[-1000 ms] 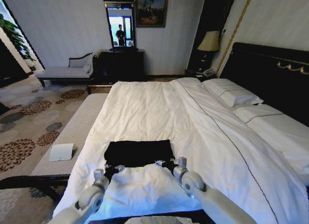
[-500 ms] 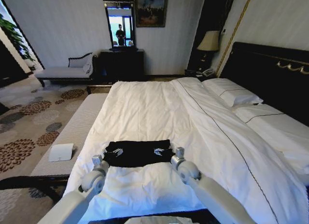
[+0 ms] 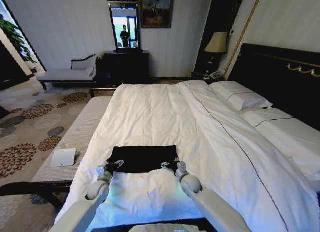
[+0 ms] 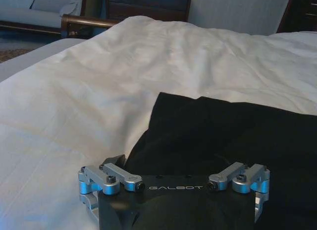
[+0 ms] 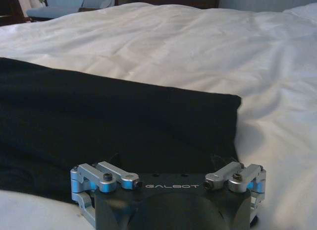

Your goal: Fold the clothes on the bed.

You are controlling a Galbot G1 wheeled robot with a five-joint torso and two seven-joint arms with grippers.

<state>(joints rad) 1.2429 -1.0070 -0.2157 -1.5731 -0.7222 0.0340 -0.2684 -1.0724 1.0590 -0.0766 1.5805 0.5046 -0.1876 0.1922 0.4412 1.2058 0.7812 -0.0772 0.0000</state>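
Observation:
The clothes are one black T-shirt [image 3: 142, 158], lying as a flat folded rectangle on the white duvet of the bed [image 3: 150, 117], close to its near edge. My left gripper [image 3: 114, 165] sits at the shirt's near left corner and my right gripper [image 3: 168, 165] at its near right corner. Both rest low on the fabric. In the left wrist view the left gripper [image 4: 173, 165] has its jaws spread wide over the black T-shirt [image 4: 233, 136]. The right gripper [image 5: 168, 160] stands the same way over the T-shirt [image 5: 114, 116]. Their fingertips blend into the dark cloth.
A pale upholstered bench [image 3: 75, 134] runs along the bed's left side with a white box [image 3: 63, 157] on it. Pillows [image 3: 242, 98] and a dark headboard [image 3: 280, 77] are at the right. Patterned carpet lies to the left.
Both grippers reached forward over the shirt half a second ago and have drawn back to its near edge. The shirt's outline looks the same.

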